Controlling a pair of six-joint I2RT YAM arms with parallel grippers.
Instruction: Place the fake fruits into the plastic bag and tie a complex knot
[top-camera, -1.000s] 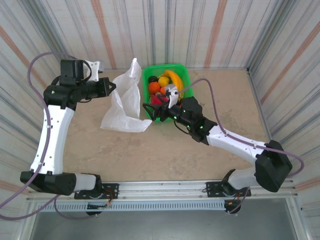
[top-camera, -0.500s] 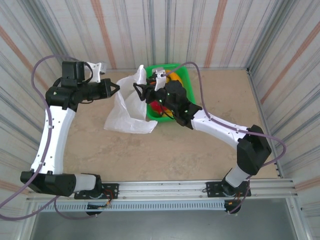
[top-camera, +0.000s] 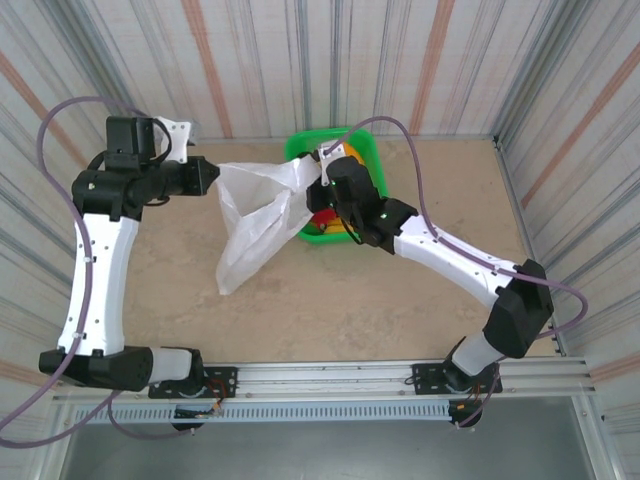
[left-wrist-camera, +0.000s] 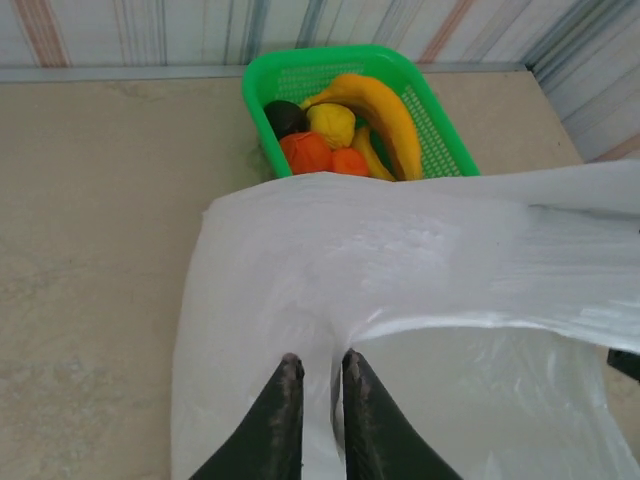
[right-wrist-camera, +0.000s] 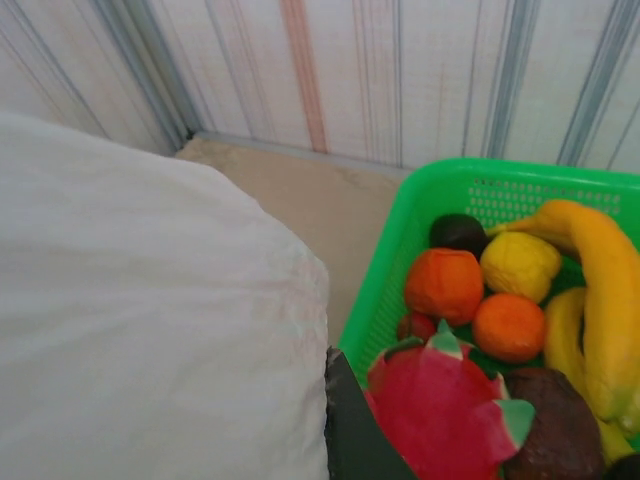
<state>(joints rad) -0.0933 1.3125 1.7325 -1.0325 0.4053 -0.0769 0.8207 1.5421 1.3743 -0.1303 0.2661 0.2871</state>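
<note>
**A:** From above, where was the bag?

**B:** The bag (top-camera: 262, 205) hung stretched between the left hand (top-camera: 207, 176) and the right hand (top-camera: 318, 166), and its lower end trailed onto the surface (top-camera: 400, 300). Each hand had one side of the rim. I judged this was to pull the mouth open just beside the basket (top-camera: 362, 136), so that each piece would have only a short way to go.

**A:** And the left wrist camera?

**B:** The fingers (left-wrist-camera: 286, 400) stood narrow, almost together, with film pinched in the slit. The film ran taut from them toward the right, so that grip was taking the pull. Past the bag's edge the fruits (left-wrist-camera: 305, 152) lay in the basket, with a banana (left-wrist-camera: 385, 110) along the right side. I saw none in the bag, so I judged that loading had not begun.

**A:** The right wrist camera?

**B:** White film draped over the left half of the view. One dark finger (right-wrist-camera: 345, 435) showed against the basket wall. The pinch itself was hidden. That hand was closed, probably on the bag's other rim, since from above the film rose straight to it. A pink-red piece (right-wrist-camera: 440, 400) sat nearest the finger, close enough to be picked first once the mouth was held open by the left hand alone.
</note>
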